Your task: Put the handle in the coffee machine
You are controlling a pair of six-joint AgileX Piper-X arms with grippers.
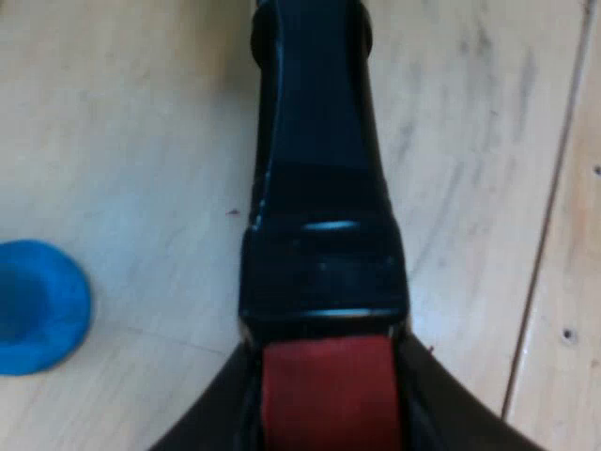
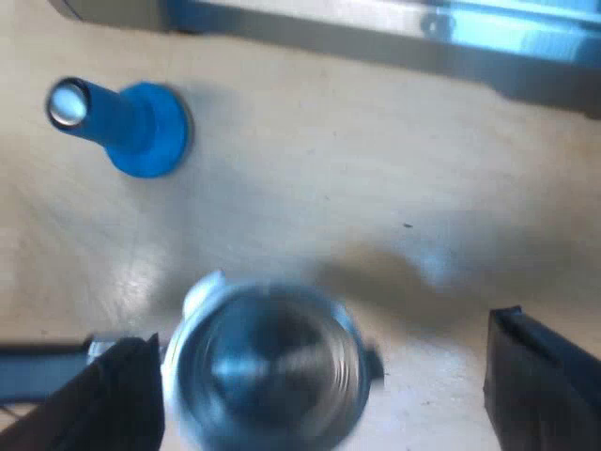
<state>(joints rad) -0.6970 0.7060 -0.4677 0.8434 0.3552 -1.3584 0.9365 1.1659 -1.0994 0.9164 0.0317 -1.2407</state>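
Observation:
The metal holder's dark handle (image 1: 319, 188) runs away from the camera over the pale wooden table, and its red end (image 1: 327, 390) sits between the black fingers (image 1: 211, 423) of my left gripper (image 1: 324, 404), which close in on it from both sides. In the right wrist view the holder's round metal basket (image 2: 268, 366) is held above the table, seen from above. It sits between the fingers (image 2: 535, 376) of my right gripper (image 2: 319, 385), which stand wide apart, with the basket nearer one of them.
A blue tamper (image 2: 122, 122) lies on the table beyond the basket, and the blue tamper (image 1: 38, 305) also shows beside the handle. A metal edge of the machine's base (image 2: 376, 23) runs along the table past the tamper.

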